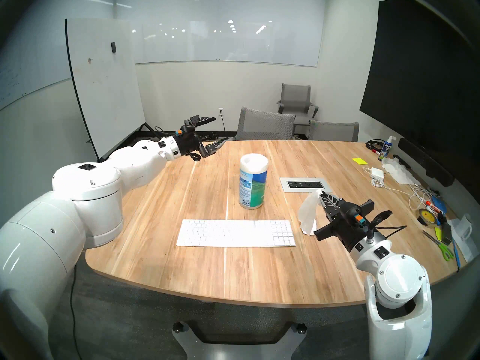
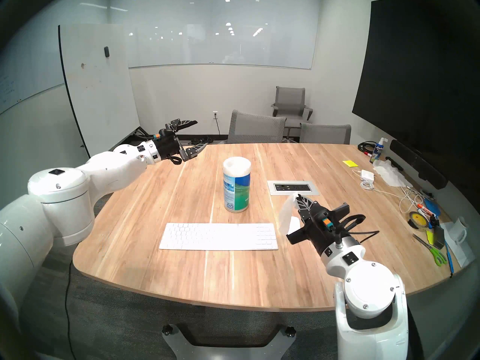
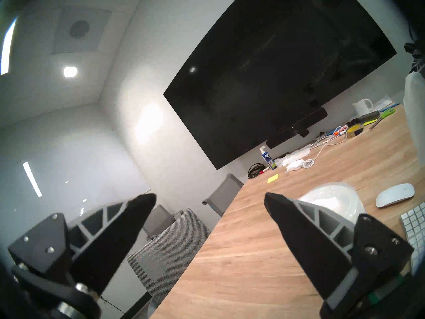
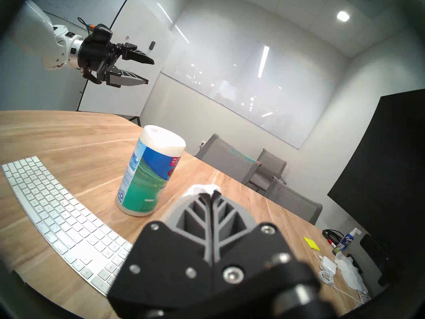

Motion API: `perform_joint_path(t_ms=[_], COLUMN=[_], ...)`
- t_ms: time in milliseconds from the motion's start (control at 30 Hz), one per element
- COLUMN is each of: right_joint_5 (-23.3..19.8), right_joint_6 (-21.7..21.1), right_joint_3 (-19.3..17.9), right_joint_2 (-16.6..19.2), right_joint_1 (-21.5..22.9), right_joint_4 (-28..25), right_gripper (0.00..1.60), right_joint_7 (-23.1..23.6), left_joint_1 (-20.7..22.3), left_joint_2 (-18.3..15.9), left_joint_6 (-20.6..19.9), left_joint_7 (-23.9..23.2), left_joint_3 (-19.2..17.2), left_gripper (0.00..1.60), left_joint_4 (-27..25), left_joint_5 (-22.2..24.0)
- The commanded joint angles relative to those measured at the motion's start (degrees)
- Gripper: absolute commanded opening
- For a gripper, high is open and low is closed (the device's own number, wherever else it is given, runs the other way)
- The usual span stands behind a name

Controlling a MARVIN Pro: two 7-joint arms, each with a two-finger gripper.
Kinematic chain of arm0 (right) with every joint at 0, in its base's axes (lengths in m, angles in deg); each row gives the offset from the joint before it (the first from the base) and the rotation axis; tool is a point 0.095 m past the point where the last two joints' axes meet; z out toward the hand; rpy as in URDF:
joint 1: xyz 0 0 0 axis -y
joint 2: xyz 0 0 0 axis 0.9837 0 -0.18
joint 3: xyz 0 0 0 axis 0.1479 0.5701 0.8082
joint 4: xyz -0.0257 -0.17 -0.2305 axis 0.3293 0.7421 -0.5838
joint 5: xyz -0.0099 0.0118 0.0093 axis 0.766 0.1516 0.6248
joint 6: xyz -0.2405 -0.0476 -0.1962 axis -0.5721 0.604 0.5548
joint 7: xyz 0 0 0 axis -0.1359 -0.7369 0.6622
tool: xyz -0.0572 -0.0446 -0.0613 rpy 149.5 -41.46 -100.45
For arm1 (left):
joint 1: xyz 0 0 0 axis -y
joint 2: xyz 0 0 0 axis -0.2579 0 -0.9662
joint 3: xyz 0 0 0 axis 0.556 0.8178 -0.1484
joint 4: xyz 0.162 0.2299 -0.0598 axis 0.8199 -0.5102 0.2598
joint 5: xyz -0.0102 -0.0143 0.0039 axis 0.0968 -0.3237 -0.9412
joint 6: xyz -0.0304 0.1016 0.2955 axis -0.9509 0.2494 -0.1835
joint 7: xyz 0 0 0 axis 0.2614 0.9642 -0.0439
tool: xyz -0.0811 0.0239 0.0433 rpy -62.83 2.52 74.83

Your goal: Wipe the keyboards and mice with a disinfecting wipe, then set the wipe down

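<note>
- White, limp wipe pinched at its top corner between the closed fingers of the right gripper, hanging free above the table, just right of the keyboard's number pad.
- Left gripper spread wide and empty, raised over the table's far left edge, well apart from the wipes canister.
- White keyboard lying flat near the table's front edge, in front of the canister; apparently not yet wiped.
- White mouse seen whole only from the left wrist, beside the keyboard's end; partly hidden behind the hanging wipe in the head views.
- Likely slip: only a small corner of moist sheet clamped, so possibly dragged out of the grip once pressed along the keys.
- Likely snag: dangling sheet bunching or folding under itself, leaving little cloth on the keys.
- Likely knock: light mouse close under the wipe and right fingers, easily shoved aside on the way down.
- Likely bump: canister standing close behind the keyboard, tippable during a wide sweep.
</note>
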Motion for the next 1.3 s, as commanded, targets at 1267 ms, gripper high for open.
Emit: perform_joint_path(t_ms=[1267], right_joint_5=[-3.38], right_joint_6=[3.82], right_joint_3=[-2.86], right_joint_2=[-1.06], right_joint_1=[-1.37], right_joint_4=[-0.37], right_gripper=[0.00], right_joint_7=[2.06], left_joint_1=[-1.79], left_joint_2=[-1.04], left_joint_6=[1.18], left_joint_7=[-4.48], left_joint_3=[-5.69], left_gripper=[1.60], left_joint_4=[-1.37], left_joint_5=[4.09])
